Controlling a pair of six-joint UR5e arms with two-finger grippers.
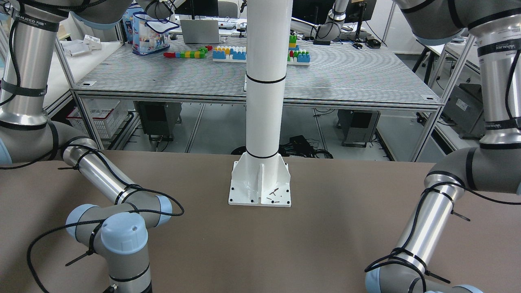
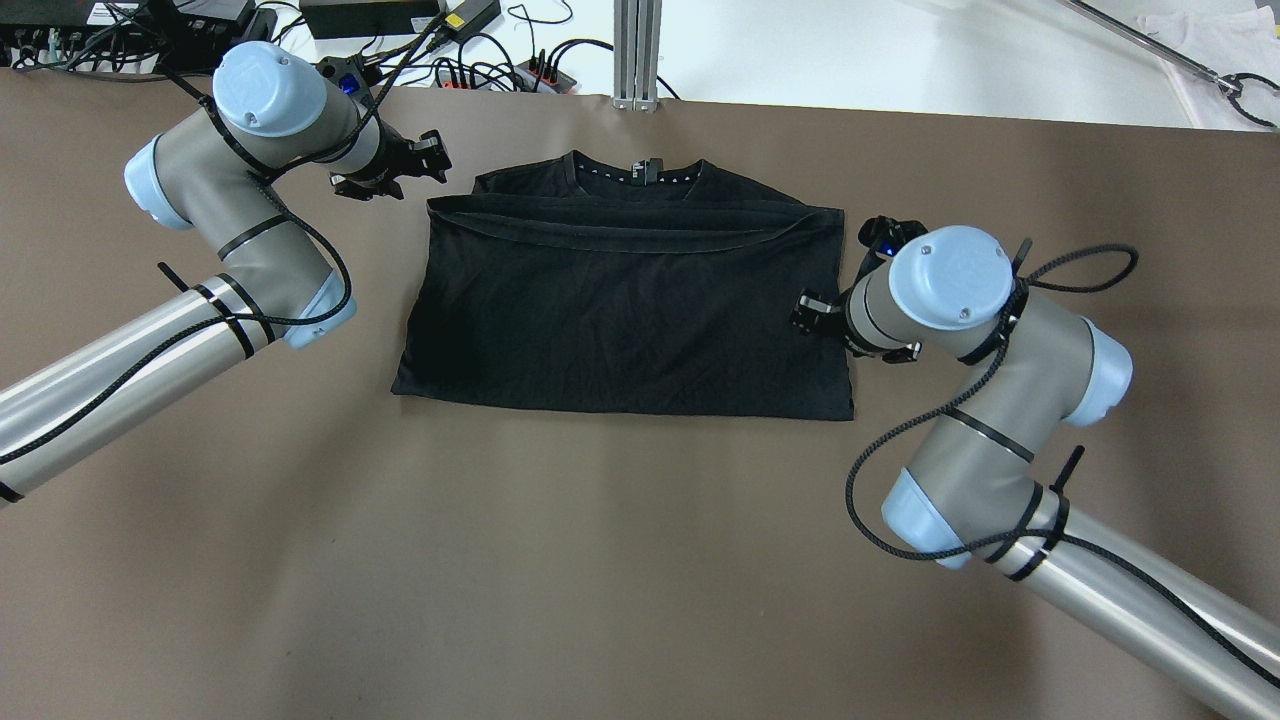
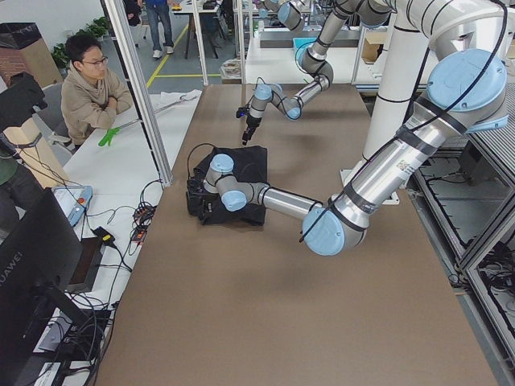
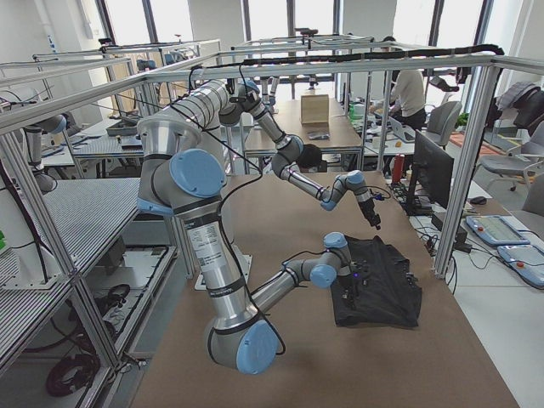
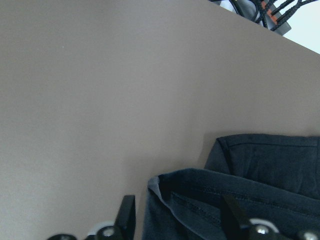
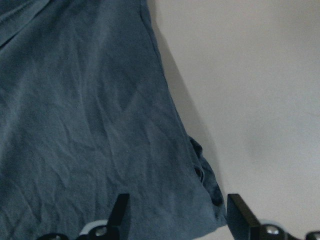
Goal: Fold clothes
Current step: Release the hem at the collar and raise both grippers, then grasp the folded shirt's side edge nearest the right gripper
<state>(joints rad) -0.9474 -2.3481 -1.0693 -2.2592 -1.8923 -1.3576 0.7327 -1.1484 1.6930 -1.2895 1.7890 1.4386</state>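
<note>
Here the black garment [image 2: 620, 310] lies folded flat on the counter [image 2: 600, 560], the left claw [image 2: 432, 160] spread apart beside its collar-end left corner, the right claw [image 2: 803, 311] spread at its right edge.

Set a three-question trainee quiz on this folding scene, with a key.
1. True or false: the left gripper is shut on the garment.
2. The right gripper sits at the garment's: A) near edge, B) edge on the robot's right, C) middle.
3. Fill in: the hem lies folded up next to the ____.

Key: 1 false, it is open; 2 B; 3 collar.
</note>
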